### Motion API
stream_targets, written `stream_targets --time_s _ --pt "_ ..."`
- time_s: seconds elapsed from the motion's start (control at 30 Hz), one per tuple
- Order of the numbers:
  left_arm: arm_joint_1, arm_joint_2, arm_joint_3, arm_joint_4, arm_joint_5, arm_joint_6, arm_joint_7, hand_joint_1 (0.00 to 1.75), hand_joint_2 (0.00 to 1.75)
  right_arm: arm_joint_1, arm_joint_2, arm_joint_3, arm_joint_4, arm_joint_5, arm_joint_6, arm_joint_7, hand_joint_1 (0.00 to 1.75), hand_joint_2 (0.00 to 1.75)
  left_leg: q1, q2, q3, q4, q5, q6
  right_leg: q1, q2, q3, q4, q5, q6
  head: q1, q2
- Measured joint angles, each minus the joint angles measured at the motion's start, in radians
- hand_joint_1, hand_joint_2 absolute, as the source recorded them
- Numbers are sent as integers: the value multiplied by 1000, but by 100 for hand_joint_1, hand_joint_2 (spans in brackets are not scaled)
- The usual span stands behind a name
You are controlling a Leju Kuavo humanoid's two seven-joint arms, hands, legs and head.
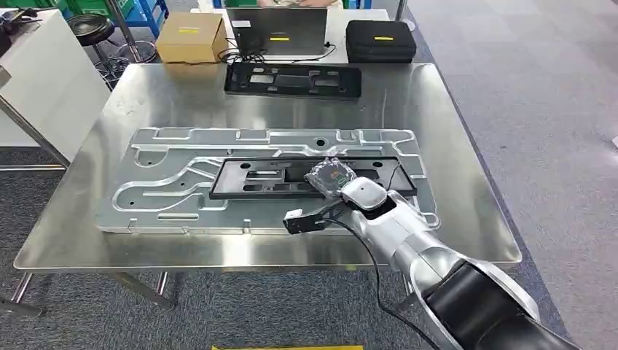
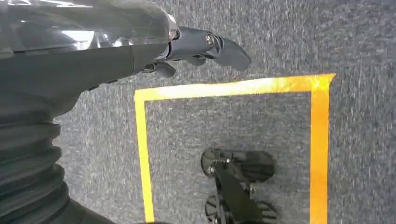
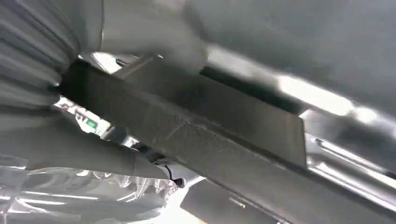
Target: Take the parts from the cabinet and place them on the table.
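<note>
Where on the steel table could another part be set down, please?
Bare steel lies left of the far black frame, along the table front edge, and down both sides of the silver panel. The middle is crowded: the near black frame lies on that panel, with the right robot hand on it.

Right robot hand [image 1: 331,177] on black frame part [image 1: 270,179], atop metal panel [image 1: 182,157], steel table [image 1: 87,233]

A shiny steel table [image 1: 87,240] stands on grey carpet [image 1: 539,87] — overhead light glares off its top. Behind it sit a cardboard box [image 1: 191,36], a laptop [image 1: 277,30] and a black case [image 1: 380,40]; a black stool [image 1: 91,29] stands at the far left. Yellow tape [image 2: 233,87] marks the floor.
</note>
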Motion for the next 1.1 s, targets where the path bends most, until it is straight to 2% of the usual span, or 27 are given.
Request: stream_targets --time_s 0.07,0.1,0.17,0.2,0.23,0.27,0.3,0.33,0.37,0.4,0.47,0.53,0.57,0.6,0.63,0.7,0.73,0.77,0.8,0.87,0.9,0.93,1.03,1.07,1.1 --pt "-2 0 0 0 0 12 4 0 175 0 0 0 6 -5 -6 -1 0 0 5 5 3 -9 11 17 -4 -2 -2 15 -10 11 0 0" --pt "-4 0 0 0 0 18 4 0 0 0 0 0 10 -6 -9 -2 0 0 5 5 2 -9 11 21 -4 -8 -20 52 -41 14 0 0" --pt "-5 0 0 0 -5 28 0 0 0 2 2 0 16 -7 -20 -2 0 0 3 7 -4 -9 13 24 -4 -10 -103 225 -133 21 0 0" --pt "-4 1 0 0 -7 38 -3 0 0 5 3 0 19 -11 -31 -3 0 0 2 7 -6 -9 14 25 -4 -10 -139 299 -159 21 0 0" --pt "-4 2 2 0 -10 43 -4 0 0 6 3 0 21 -13 -41 -4 0 0 1 8 -7 -8 14 25 -4 -11 -158 336 -162 20 0 0" --pt "-4 2 3 0 -11 48 -4 0 0 8 4 0 23 -17 -53 -6 0 0 0 7 -6 -8 14 25 -4 -11 -151 320 -143 18 0 0" --pt "-4 2 3 0 -12 50 -4 0 0 8 6 0 24 -22 -72 -9 0 0 -2 7 -5 -8 13 25 -3 -11 -122 262 -105 13 0 0" --pt "-5 2 4 0 -14 51 -4 0 0 8 9 0 24 -24 -85 -9 0 0 -3 7 -3 -8 13 24 -2 -11 -70 161 -55 6 0 0" --pt "-5 2 4 0 -15 51 -4 0 0 8 13 0 24 -26 -99 -9 0 0 -5 7 -1 -8 13 23 1 -11 -18 61 -16 -4 0 0" --pt "-5 1 5 0 -16 52 -6 0 0 9 14 0 24 -26 -113 -9 0 0 -9 7 -4 -6 13 19 7 -11 2 9 -19 -11 0 0" --pt "-4 1 6 0 -20 53 -7 0 0 16 19 -2 24 -31 -162 -9 0 0 -9 6 -9 -4 13 9 8 -13 -2 9 -12 -11 0 0" --pt "-3 1 7 0 -23 53 -9 0 0 21 19 -5 24 -32 -213 -9 0 0 -7 6 -7 -10 15 -3 9 -13 -2 6 -9 -20 0 0" --pt "-3 2 7 0 -24 53 -9 0 0 22 21 -6 20 -34 -233 -9 0 0 -7 6 -12 -2 8 -9 -3 -17 4 -7 -1 -27 0 0" --pt "-3 0 8 0 -25 53 -9 0 0 21 23 -7 17 -34 -250 -10 0 0 -6 6 -20 25 -13 -13 -2 -16 6 -9 0 -30 0 0" --pt "-3 0 8 0 -27 53 -9 0 0 21 24 -9 12 -35 -267 -11 0 0 -3 6 -53 96 -56 -17 -2 -17 4 -9 -1 -36 0 0" --pt "-3 1 10 0 -27 53 -9 0 0 29 23 -10 5 -35 -295 -13 0 0 0 6 -131 261 -128 -24 0 -17 3 -8 -2 -37 0 0" --pt "-1 1 11 0 -27 53 -9 0 0 35 23 -11 1 -32 -309 -12 0 0 0 6 -158 314 -139 -27 0 -17 3 -7 -3 -37 0 0" --pt "0 1 15 0 -27 53 -9 0 0 42 23 -11 -8 -24 -326 -9 0 0 2 6 -163 316 -125 -28 -1 -16 5 -7 -4 -37 0 0" --pt "1 1 19 0 -27 53 -9 0 0 46 22 -11 -17 -18 -343 -3 0 0 4 6 -140 263 -87 -29 -1 -15 6 -4 -6 -34 0 0" --pt "0 2 24 0 -27 53 -10 0 0 49 21 -11 -42 4 -394 11 0 0 7 7 -49 70 11 -27 -3 -12 8 5 -15 -27 0 0" --pt "0 2 25 0 -27 53 -11 0 0 51 19 -11 -57 14 -424 21 0 0 8 7 -20 14 8 -25 -2 -12 8 8 -20 -21 0 0" --pt "0 1 27 0 -27 53 -14 0 0 52 15 -11 -71 21 -451 29 0 0 0 4 -17 5 8 -16 4 -10 4 14 -22 -17 0 0" --pt "3 1 34 0 -26 56 -18 0 0 71 0 -12 -116 42 -513 49 0 0 -2 2 -20 9 8 0 2 -11 5 10 -20 -4 0 0" --pt "2 0 37 0 -26 55 -18 0 0 78 -7 -14 -136 50 -532 54 0 0 3 3 -17 1 13 9 1 -10 3 11 -30 4 0 0" --pt "1 0 40 0 -26 55 -19 0 0 86 -17 -18 -156 56 -554 58 0 0 4 3 -16 -1 14 14 -2 -11 -1 31 -44 9 0 0"
